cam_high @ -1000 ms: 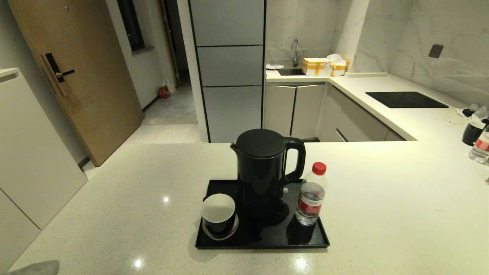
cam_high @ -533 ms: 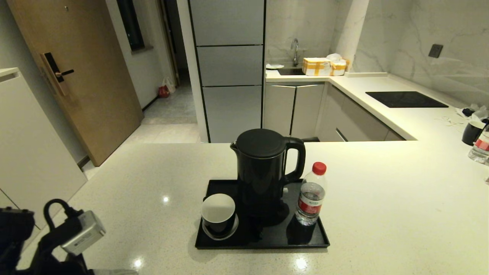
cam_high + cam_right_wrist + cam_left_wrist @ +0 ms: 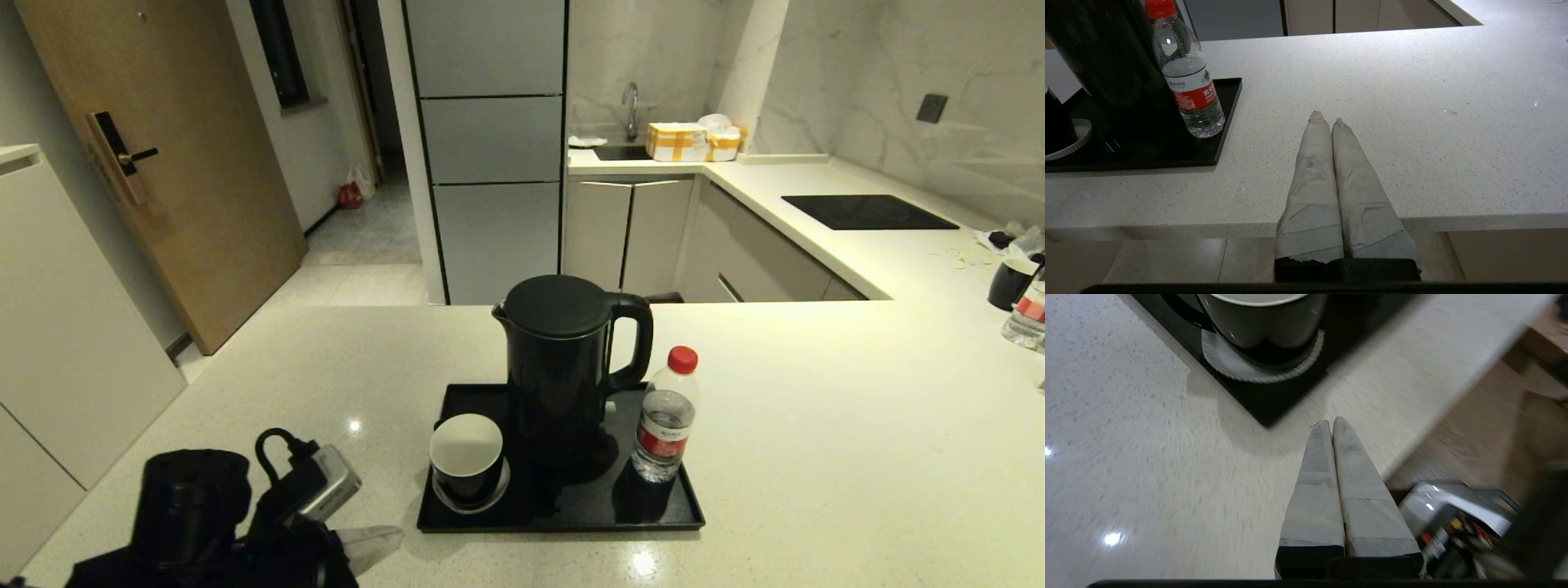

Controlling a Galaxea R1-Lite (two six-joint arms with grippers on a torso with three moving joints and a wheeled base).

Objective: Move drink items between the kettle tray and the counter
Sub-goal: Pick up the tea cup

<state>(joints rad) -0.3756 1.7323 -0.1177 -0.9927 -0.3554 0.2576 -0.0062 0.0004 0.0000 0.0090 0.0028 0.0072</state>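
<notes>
on the cream counter: a full tray, and a left arm at its corner

on the counter [image 3: 816, 457], near its front edge, lies the black tray [image 3: 678, 513], and all three drink items stand on it. the kettle [image 3: 563, 367] is upright at the middle of the tray, its loop handle turned to the robot's right. the mug [image 3: 466, 454] stands at the tray's front left part, on a white round coaster [image 3: 1224, 363] whose ribbed edge shows under it in the left wrist view. the water bottle [image 3: 666, 416], red cap on, stands upright at the tray's right side, just beside the kettle and apart from the mug.

the left gripper [image 3: 1331, 424] is low over the counter just off the tray's front left corner, touching nothing; its two taped fingers [image 3: 1314, 490] are pressed together, tip to tip, pointing toward the corner and the mug behind it. in the head view that arm fills the bottom left corner, with the pale fingertips showing near the tray's edge.

the right gripper [image 3: 1327, 118] is out beyond the counter's front edge, off to the right of the tray, its fingers [image 3: 1310, 192] also closed against each other and holding nothing.

far off on the right-hand run of counter stand a second mug [image 3: 1011, 284] and a second bottle [image 3: 1027, 314], near a black hob [image 3: 867, 212].
</notes>
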